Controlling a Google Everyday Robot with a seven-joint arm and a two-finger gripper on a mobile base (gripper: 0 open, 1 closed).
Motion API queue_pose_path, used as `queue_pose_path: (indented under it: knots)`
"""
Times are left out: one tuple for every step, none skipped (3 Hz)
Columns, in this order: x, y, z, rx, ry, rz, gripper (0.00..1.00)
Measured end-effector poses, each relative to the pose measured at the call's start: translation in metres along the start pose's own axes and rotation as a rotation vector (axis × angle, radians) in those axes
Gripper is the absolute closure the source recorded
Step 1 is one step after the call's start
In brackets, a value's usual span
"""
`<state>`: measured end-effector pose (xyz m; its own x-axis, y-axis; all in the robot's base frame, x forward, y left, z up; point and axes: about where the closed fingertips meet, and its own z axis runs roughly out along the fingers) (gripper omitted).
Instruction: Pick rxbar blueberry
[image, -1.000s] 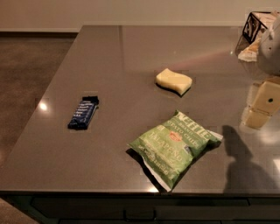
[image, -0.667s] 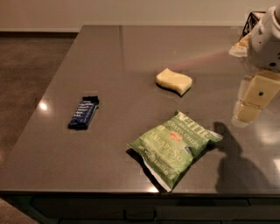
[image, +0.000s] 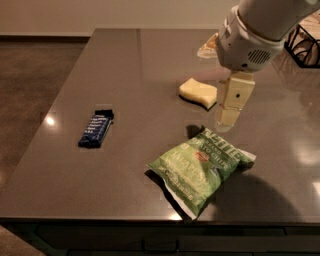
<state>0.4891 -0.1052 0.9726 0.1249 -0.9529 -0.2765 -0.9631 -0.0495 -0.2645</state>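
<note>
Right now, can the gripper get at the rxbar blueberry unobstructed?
Probably yes. The gripper hangs above the table between the sponge and the chip bag; the rxbar blueberry lies apart from both, with nothing between it and the gripper.

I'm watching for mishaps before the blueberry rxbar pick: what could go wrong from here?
1. The hand hangs by the sponge and the chip bag, well across the table from the rxbar blueberry; a low sweep over could knock either.
2. The bar lies flat and slim on the table, so a grasp may slip or scrape the top.
3. It sits fairly near a table edge; a nudge might push it off.
</note>
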Motion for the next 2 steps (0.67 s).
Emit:
queue_pose_path:
  knots:
    - [-0.05,-0.009,0.029,-0.053,-0.043,-0.188,0.0]
    - [-0.1,-0.01,0.058,-0.096,-0.059,-0.383,0.0]
